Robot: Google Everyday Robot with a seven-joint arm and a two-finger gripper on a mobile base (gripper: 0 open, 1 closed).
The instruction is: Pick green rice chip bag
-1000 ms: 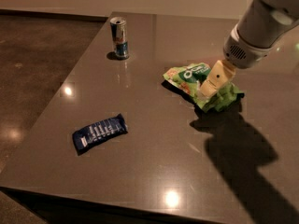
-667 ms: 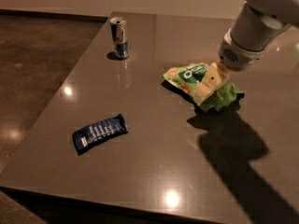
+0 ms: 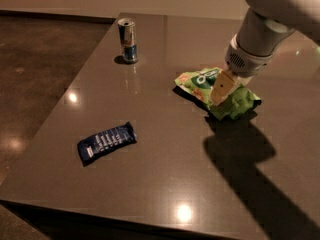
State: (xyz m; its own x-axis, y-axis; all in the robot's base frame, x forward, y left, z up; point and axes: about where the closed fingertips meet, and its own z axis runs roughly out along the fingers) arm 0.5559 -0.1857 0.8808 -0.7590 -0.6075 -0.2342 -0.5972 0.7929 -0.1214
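Your gripper [image 3: 219,91] has come lower and a little to the left over the last second, and its pale tip now lies right over the middle of the green rice chip bag [image 3: 236,103]. That looks like the final descent into the grasp, not a lift. The bag itself has not shifted: it lies crumpled on the dark surface [image 3: 165,174], right of centre, in the same spot as before. You cannot tell from this view how the jaws stand, so don't assume the bag is held yet. The blue-and-silver drink can [image 3: 128,40] at the far edge and the dark blue striped wrapper [image 3: 106,142] nearer you are both where they were, well apart from the bag.
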